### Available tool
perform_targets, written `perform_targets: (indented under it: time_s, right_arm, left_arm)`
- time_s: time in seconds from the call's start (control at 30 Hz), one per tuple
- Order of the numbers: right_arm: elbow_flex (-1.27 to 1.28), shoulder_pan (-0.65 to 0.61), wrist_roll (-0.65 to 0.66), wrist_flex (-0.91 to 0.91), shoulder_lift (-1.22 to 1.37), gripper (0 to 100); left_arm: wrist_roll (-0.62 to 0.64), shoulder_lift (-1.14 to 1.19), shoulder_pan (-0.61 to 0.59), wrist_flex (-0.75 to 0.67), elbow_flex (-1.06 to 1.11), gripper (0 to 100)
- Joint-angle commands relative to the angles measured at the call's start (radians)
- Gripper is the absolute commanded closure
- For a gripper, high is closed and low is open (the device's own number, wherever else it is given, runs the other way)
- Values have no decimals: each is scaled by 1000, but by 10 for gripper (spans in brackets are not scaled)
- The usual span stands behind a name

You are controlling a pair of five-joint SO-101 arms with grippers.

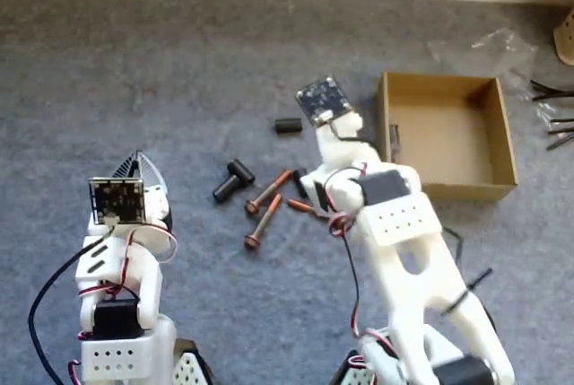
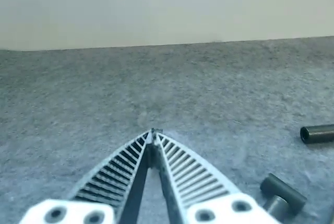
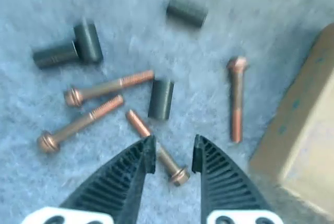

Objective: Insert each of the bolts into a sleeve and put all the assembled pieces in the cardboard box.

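High view, box: the box stands open on the grey tabletop, at 3 o'clock from the loose parts.
High view, bolts: the bolts lie loose near the middle, not yet sleeved. The right arm hangs over their 3 o'clock side.
High view, sleeves: two sleeves touch each other at 9 o'clock from the bolts. One sleeve lies alone at 12 o'clock.
High view, left end effector: the left end effector sits at 9 o'clock, well apart from the parts.
Left wrist view, left end effector: its jaws are pressed together and empty over bare tabletop.
Right wrist view, right end effector: the right end effector has a narrow gap and holds nothing. One bolt appears between its fingertips in this view; contact cannot be told.
Right wrist view, bolts: two lie side by side, and a fourth lies near the box.
Right wrist view, sleeves: one lies just beside the threaded ends, and three lie farther off.
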Motion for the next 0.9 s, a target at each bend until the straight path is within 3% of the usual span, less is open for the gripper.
perform_targets:
  time_s: [0.0, 0.23, 0.53, 0.87]
  right_arm:
    - [-70, -8, -12, -35, 117, 887]
    - [-199, -5, -5, -30, 306, 887]
    - [-308, -19, -5, -31, 426, 887]
    - [-395, -81, -5, -31, 581, 883]
  left_arm:
    - [0, -12, -13, -18, -56, 994]
    - [-2, -12, -25, -20, -54, 994]
    - [0, -12, -223, -17, -64, 994]
    - [0, -12, -231, -15, -56, 994]
